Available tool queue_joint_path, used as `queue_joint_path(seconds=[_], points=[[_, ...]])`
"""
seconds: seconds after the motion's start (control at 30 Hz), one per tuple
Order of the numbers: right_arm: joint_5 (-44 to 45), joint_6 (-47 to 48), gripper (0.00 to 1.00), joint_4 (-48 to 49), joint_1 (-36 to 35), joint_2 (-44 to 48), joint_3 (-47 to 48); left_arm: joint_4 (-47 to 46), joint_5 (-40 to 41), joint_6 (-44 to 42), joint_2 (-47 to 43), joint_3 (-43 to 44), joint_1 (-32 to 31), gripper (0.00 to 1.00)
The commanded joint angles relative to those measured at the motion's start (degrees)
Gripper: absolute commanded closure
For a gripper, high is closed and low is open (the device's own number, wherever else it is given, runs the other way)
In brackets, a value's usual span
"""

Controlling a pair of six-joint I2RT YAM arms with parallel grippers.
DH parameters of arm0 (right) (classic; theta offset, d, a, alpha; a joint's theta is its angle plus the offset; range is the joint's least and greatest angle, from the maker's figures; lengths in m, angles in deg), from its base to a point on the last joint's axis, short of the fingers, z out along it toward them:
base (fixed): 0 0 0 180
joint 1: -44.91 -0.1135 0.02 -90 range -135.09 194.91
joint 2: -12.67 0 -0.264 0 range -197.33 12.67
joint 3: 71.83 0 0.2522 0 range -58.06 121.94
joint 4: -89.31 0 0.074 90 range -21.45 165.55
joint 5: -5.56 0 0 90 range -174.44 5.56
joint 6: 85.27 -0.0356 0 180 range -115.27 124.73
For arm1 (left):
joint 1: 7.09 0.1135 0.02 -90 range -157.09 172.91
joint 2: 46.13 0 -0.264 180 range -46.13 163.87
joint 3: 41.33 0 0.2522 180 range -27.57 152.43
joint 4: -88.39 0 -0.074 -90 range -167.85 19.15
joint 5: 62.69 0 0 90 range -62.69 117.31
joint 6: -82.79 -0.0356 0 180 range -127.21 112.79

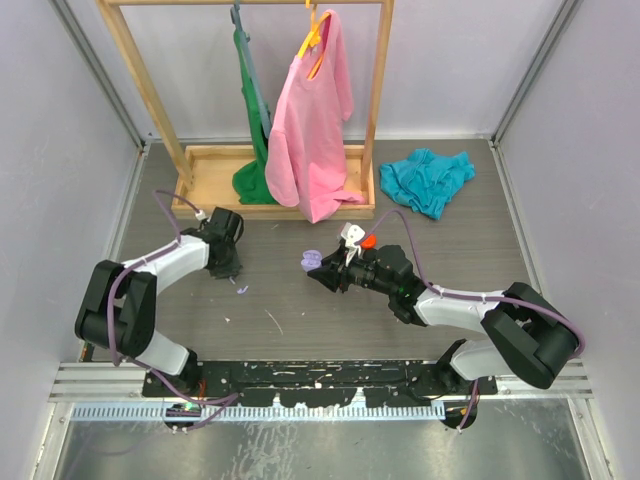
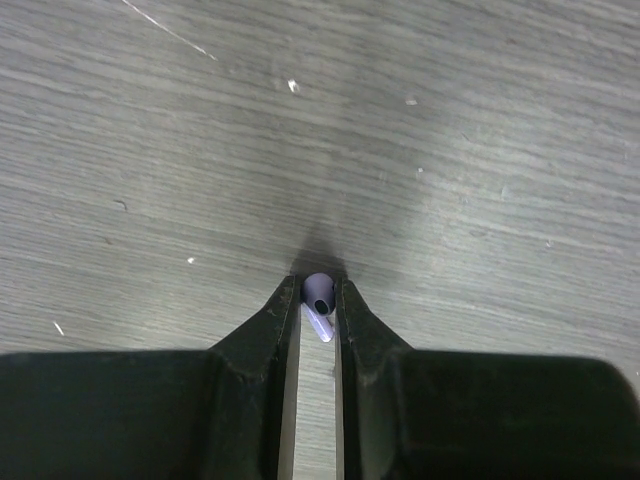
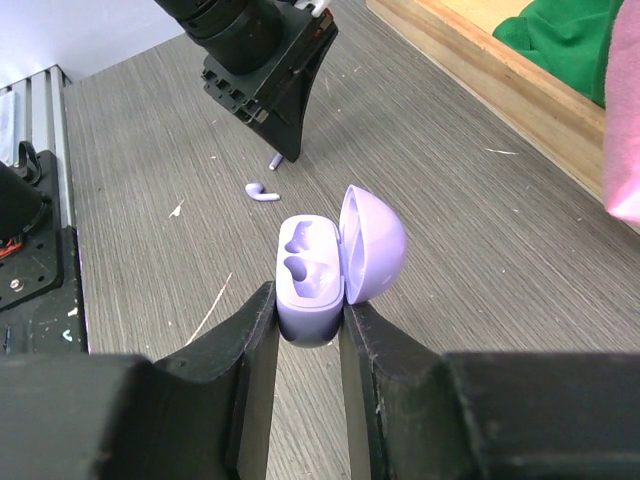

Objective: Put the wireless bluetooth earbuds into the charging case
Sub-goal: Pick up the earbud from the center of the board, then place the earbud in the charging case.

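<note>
My left gripper [image 2: 318,302] is shut on a lilac earbud [image 2: 318,291], pinching its rounded head at the fingertips right down at the table surface. From the right wrist view, the bud's stem [image 3: 275,160] pokes out below the left gripper [image 3: 290,148]. A second lilac earbud [image 3: 262,191] lies loose on the table beside it [image 1: 241,290]. My right gripper [image 3: 308,318] is shut on the lilac charging case [image 3: 310,275]. The case's lid [image 3: 375,245] is swung open toward the back and both wells are empty. The case [image 1: 312,262] sits mid-table, right of the left gripper [image 1: 224,268].
A wooden clothes rack [image 1: 200,190] stands at the back with a green garment [image 1: 255,110] and a pink shirt [image 1: 310,130] hanging over its base tray. A teal cloth [image 1: 428,180] lies at the back right. Thin white scraps [image 1: 274,322] dot the table.
</note>
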Motion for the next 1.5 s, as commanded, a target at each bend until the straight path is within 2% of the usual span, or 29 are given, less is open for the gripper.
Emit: queue_joint_path(seconds=[0.0,0.3,0.57,0.8,1.1,1.3,1.47], points=[[0.6,0.6,0.99,2.0,-0.2,0.7,1.3,-2.5,-4.1,0.4,-4.9,-1.6,0.4,0.94],[-0.1,0.4,0.99,3.7,-0.3,0.4,0.7,-7.2,-9.0,0.2,-20.2,-4.8,-0.2,0.95],[-1.8,-0.6,0.99,6.3,-0.2,1.3,0.0,-18.1,-16.7,1.2,-36.0,-10.6,-1.4,0.97],[-4.0,-1.8,0.99,7.6,-0.3,1.7,0.6,-27.5,-25.8,0.8,-45.6,-14.0,-2.4,0.98],[-9.5,-1.4,0.99,6.6,-0.3,5.0,2.7,-47.7,-38.0,0.5,-53.2,-20.0,-3.7,0.98],[-10.7,-1.5,0.99,5.3,-0.5,7.0,4.1,-58.1,-41.7,-2.3,-55.1,-23.1,-6.0,0.98],[-11.6,-2.7,0.99,5.3,-0.6,7.9,5.2,-63.8,-42.8,-6.7,-54.7,-24.1,-9.5,0.94]])
